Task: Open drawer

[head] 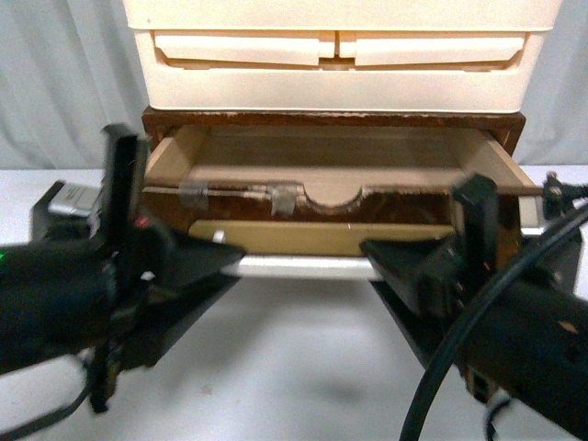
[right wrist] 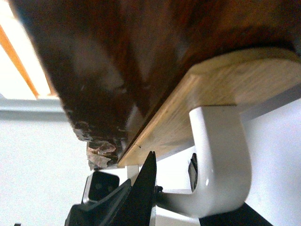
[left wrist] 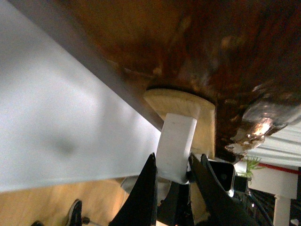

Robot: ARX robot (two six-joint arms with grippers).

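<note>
Your left claw (head: 230, 260) and right claw (head: 372, 257) are each closed on one end of the white handle (head: 303, 266), whose bar runs crosswise between them, with the half-open drawer (head: 367, 207) directly behind it, so pull straight back.

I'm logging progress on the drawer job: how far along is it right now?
Done: the drawer is already partly out, its pale interior showing. In hand: left pincer and right pincer both clamp the white handle. To do: perhaps pulling it further, then letting go; how much travel remains cannot be told.
</note>
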